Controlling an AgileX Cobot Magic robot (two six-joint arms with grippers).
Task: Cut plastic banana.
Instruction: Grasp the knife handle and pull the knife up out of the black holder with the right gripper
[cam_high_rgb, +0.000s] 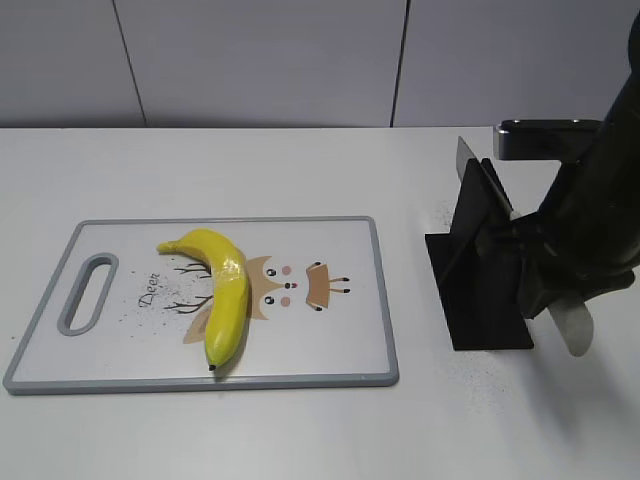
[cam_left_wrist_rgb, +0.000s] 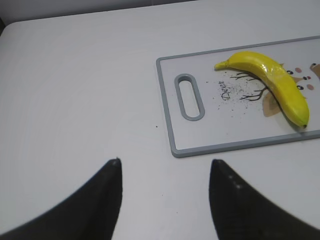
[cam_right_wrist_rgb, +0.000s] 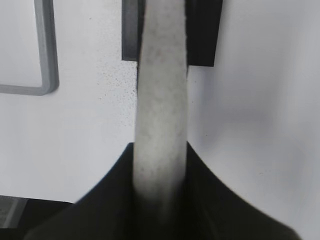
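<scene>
Jaws of the right gripper (cam_right_wrist_rgb: 160, 175) are pinched on the knife (cam_right_wrist_rgb: 161, 100) at the black stand (cam_high_rgb: 478, 262); the left gripper (cam_left_wrist_rgb: 165, 172) is spread. The plastic banana (cam_high_rgb: 222, 293) lies uncut on the cutting board (cam_high_rgb: 340, 350), left on the surface. Fetching is judged underway; the blade must next be carried left, across the fruit.

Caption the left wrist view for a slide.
Open left gripper hovers over the table, short of the cutting board holding the banana.

Right arm (cam_high_rgb: 590, 230) shows as a bulky, matte black housing with a grey block at its upper end. Left gripper (cam_left_wrist_rgb: 165, 197): two black curved fingers (cam_left_wrist_rgb: 107, 200) tapering to narrow tips.
</scene>
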